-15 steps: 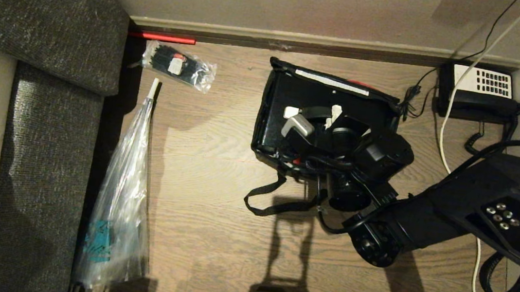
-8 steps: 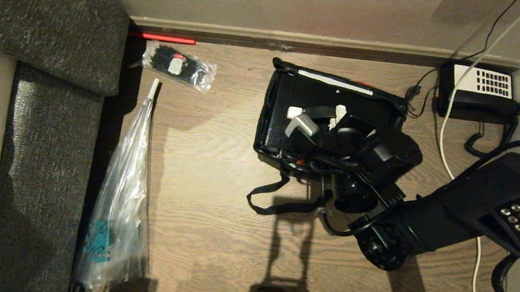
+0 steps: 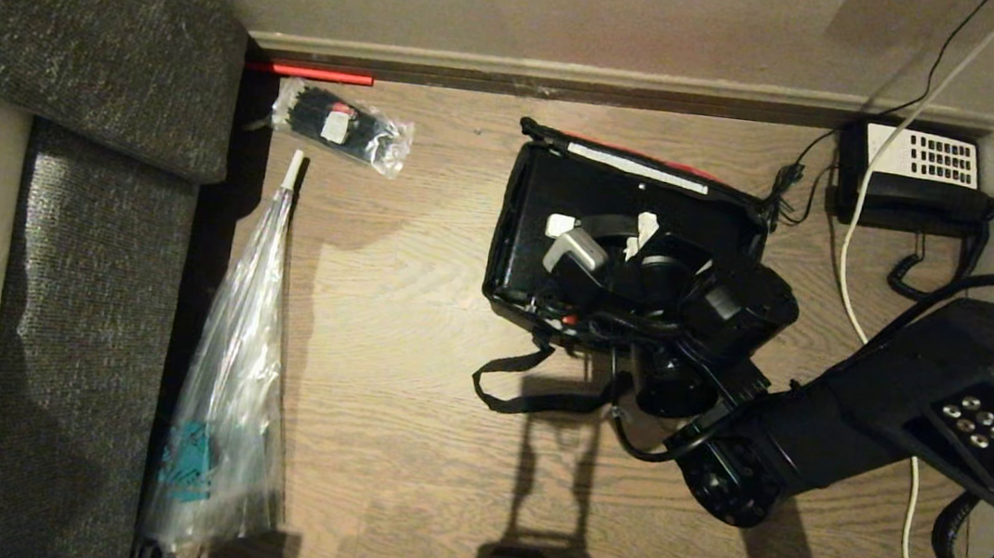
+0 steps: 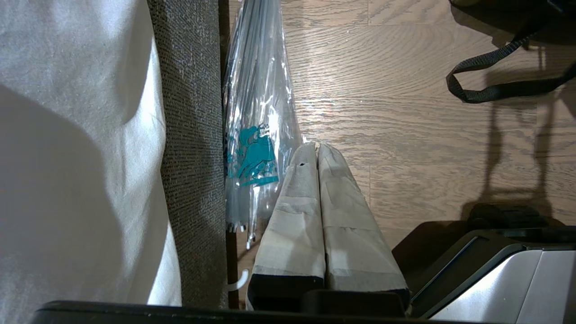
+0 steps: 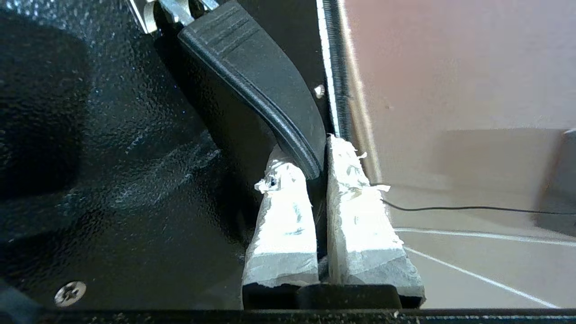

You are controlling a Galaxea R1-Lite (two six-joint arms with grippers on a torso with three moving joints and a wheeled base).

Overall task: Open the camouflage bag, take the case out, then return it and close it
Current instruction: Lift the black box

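Note:
The glossy black case lies on the wooden floor near the wall, and the camouflage bag shows round it only as a dark rim. The bag's red lid edge shows behind the case, and its black strap trails on the floor in front. My right gripper reaches over the case, shut on the case's black handle, which sits between the taped fingers. The bag's zip edge runs beside the case. My left gripper hangs shut and empty over the floor.
A black-and-white desk telephone with cords sits by the wall at the right, and a white cable runs down the floor. A grey sofa fills the left side, with a folded clear umbrella and a clear plastic bag beside it.
The right arm swung slightly right and came back, still gripping the handle. The case shifted a little with it, and more of the red lid edge now shows behind.

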